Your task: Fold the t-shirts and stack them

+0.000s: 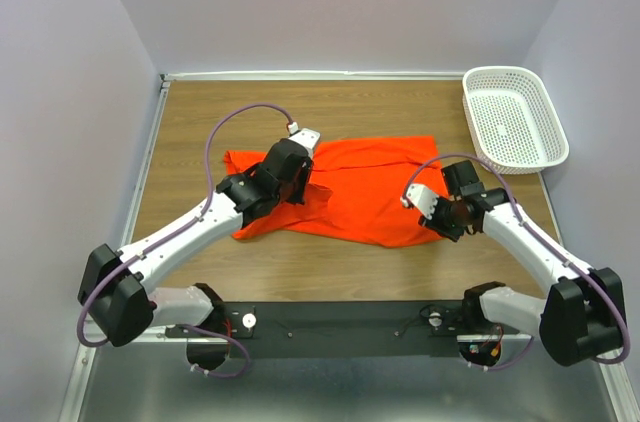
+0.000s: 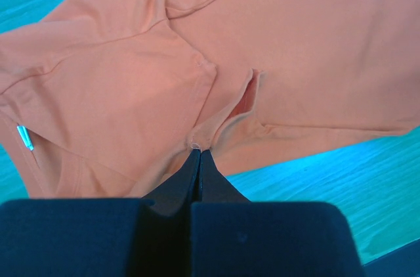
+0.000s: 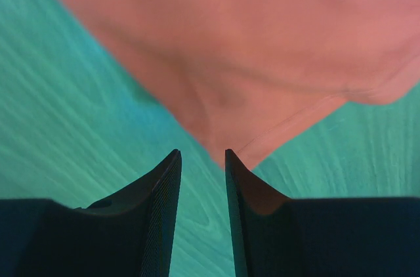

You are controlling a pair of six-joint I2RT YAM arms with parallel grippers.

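At the very tip of the left fingers, two smooth black wedges press flat against each other with no gap, their points closed on a small pucker of the t-shirt. From that pinch the soft orange-red knit fans away in shallow creases. Just beyond the tips a stitched hem folds back on itself and opens a narrow slit. Farther out lies a flat panel with a seamed, pointed corner. Off to the fingers' left, a small pale label sits by the edge of the cloth.

The right fingers stand apart with a narrow gap between them, holding nothing. They are dark and tapered, and the inner face of one shows a fine mesh-like texture. Just ahead of their tips, a rounded corner of the same shirt, edged by a stitched seam, lies on the wood-grained tabletop. It is blurred at this range.

From above, the shirt lies spread and rumpled across the middle of the tabletop, between the two arms. Its edge is bunched near the left fingers and flatter toward the right ones. Well beyond the right fingers, at the far corner, sits a white plastic lattice basket, rectangular with rounded corners. A lilac cable loops over the left arm.
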